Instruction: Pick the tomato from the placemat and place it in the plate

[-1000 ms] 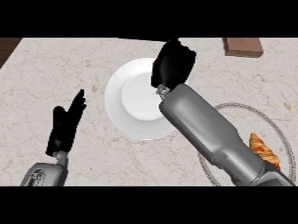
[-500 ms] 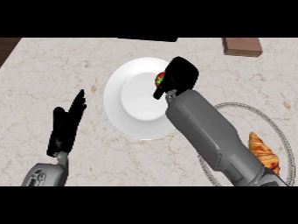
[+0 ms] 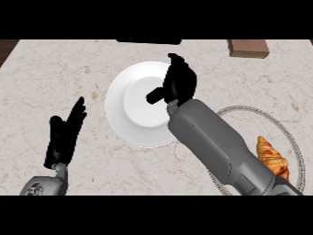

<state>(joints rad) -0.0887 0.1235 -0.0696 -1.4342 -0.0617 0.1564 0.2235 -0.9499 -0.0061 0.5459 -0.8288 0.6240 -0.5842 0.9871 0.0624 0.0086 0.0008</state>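
Tomato not showing anywhere now; likely hiding under right hand (image 3: 177,82), cannot tell. Likely handling as light, smooth, round, a bit soft, prone to rolling on the flat dish; best taking round the widest part. Right hand hovering over white plate (image 3: 128,114), upper right part, fingers pointing toward far edge, thumb sticking out leftward; cannot tell if holding anything. Left hand (image 3: 65,135) resting open, fingers up, at lower left. Round placemat (image 3: 281,133) lying right of plate, carrying croissant (image 3: 272,157). Brown block (image 3: 248,47) sitting at far edge.
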